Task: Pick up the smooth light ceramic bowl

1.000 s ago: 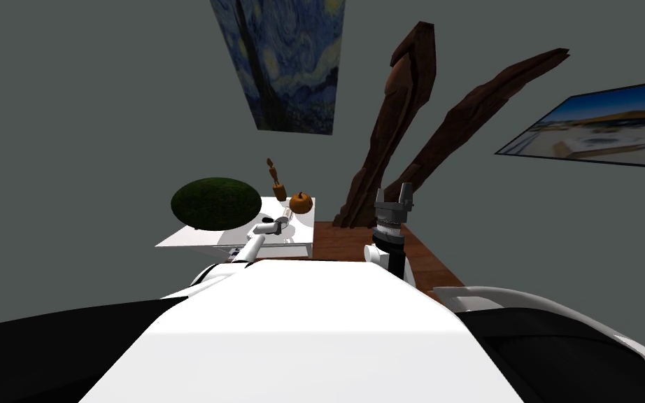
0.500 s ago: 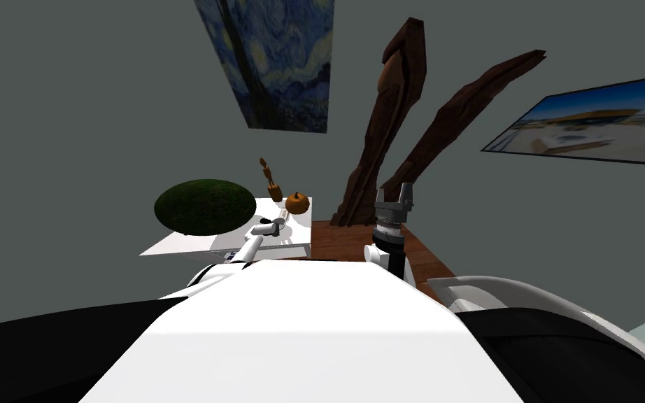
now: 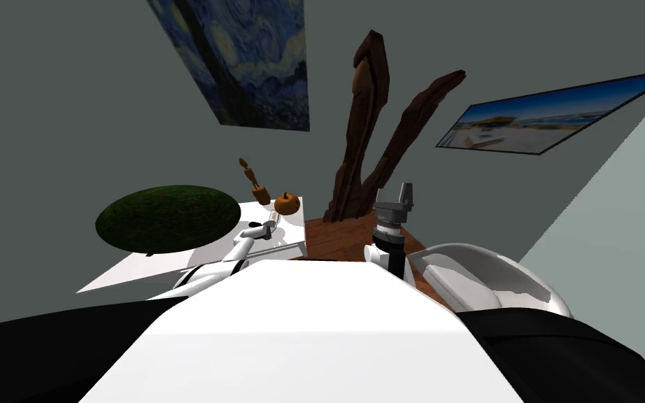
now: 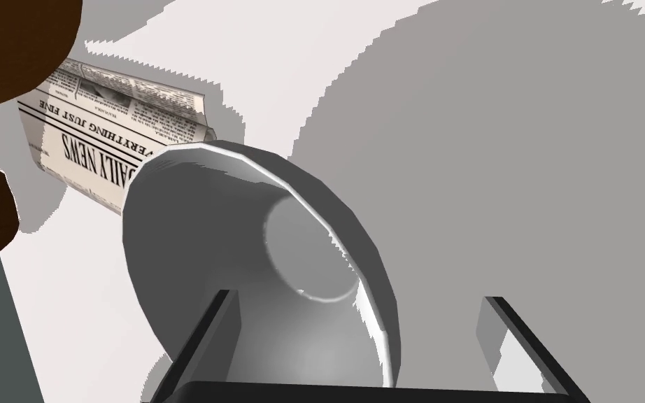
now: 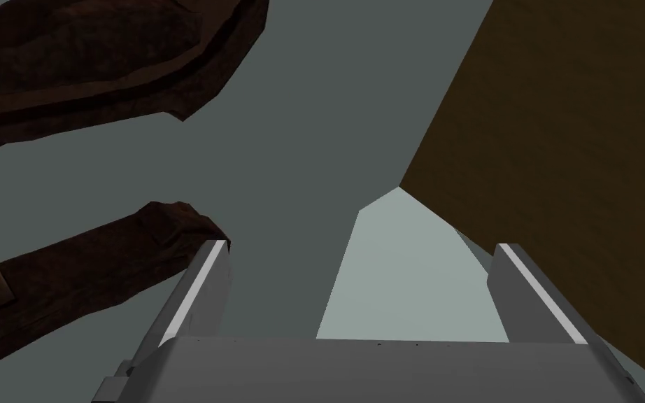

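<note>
Between the earlier frames and now the head camera has been swung, so that the whole scene is shifted to the left; the things on the bench keep their places relative to each other. The white bench (image 3: 139, 269) is seen left of centre, against the dark grey wall. On its left part a dark green round mass (image 3: 167, 217) is carried, and at its far right corner an orange pumpkin (image 3: 286, 203) is set, with a small wooden figure (image 3: 252, 180) just to the left of it and farther back.

The left hand (image 4: 357, 297) is held over the right end of the bench, on the near side of the pumpkin. Its fingers are apart and are clamped on nothing. The bowl (image 4: 230, 231), drawn smooth and light grey, rests on the bench directly under this hand: one finger is seen over the bowl's inside and the other outside the rim, clear of it, so that the bowl's wall lies between them. A folded newspaper (image 4: 104, 140) lies on the bench at the far side of the bowl; whether the two touch cannot be told.

The right hand (image 5: 359, 245) is raised to the right of the bench, above the brown floor (image 3: 342, 241), with its fingers apart and nothing between them.
</note>
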You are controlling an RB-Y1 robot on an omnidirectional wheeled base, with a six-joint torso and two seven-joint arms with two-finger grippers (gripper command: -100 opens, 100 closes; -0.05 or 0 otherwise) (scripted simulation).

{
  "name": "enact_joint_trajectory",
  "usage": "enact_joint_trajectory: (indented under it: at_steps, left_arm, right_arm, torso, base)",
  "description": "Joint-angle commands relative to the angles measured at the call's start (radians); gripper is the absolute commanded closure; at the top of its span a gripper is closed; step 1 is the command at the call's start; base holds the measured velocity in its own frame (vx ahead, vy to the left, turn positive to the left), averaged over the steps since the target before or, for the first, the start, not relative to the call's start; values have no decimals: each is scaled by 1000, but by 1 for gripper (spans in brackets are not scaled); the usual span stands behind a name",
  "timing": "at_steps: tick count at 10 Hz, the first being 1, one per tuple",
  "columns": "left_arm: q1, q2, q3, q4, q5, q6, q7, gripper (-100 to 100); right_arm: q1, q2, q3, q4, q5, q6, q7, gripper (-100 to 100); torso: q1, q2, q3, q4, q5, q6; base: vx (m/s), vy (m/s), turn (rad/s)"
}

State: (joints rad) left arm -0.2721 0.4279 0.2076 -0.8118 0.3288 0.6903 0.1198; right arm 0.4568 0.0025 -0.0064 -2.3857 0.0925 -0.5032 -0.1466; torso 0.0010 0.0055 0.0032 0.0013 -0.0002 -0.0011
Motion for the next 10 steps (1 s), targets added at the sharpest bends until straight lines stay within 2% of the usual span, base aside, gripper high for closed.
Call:
enact_joint_trajectory:
  at_steps: [1, 2, 3, 6, 7, 8, 10]
  left_arm:
    - [-5, 21, 23, 50, 13, -23, 3, -100]
    - [-7, 40, 42, 81, 27, -45, 2, -100]
    - [-7, 40, 42, 92, 27, -45, 2, -100]
    - [-10, 98, 101, 207, 71, -110, -1, -100]
    - [-30, 90, 88, 217, 68, -109, -11, -100]
    - [-32, 92, 89, 224, 69, -116, -11, 100]
    - [-30, 91, 90, 225, 69, -114, -11, 100]
  right_arm:
    - [0, 0, 0, 0, 0, 0, 0, 0]
    - [0, 0, 0, 0, 0, 0, 0, 0]
    - [0, 0, 0, 0, 0, 0, 0, 0]
    - [0, 0, 0, 0, 0, 0, 0, 0]
    - [0, 0, 0, 0, 0, 0, 0, 0]
    - [0, 0, 0, 0, 0, 0, 0, 0]
    - [0, 0, 0, 0, 0, 0, 0, 0]
  torso:
    - [0, 0, 0, 0, 0, 0]
    - [0, -1, -1, 0, 0, 1]
    - [0, -1, 0, 0, 0, 1]
    - [-1, 0, 0, 0, 0, 1]
    - [0, 0, 0, 0, 0, 1]
    - [1, -2, -1, 0, 0, 0]
    - [1, -5, -3, -1, 0, 1]
  base:
    - [-55, -8, -221]
    - [-64, -4, -416]
    - [-53, 5, -145]
    - [-73, -11, -356]
    - [-35, 2, -60]
    - [-7, 0, 12]
    - [-3, -2, 3]
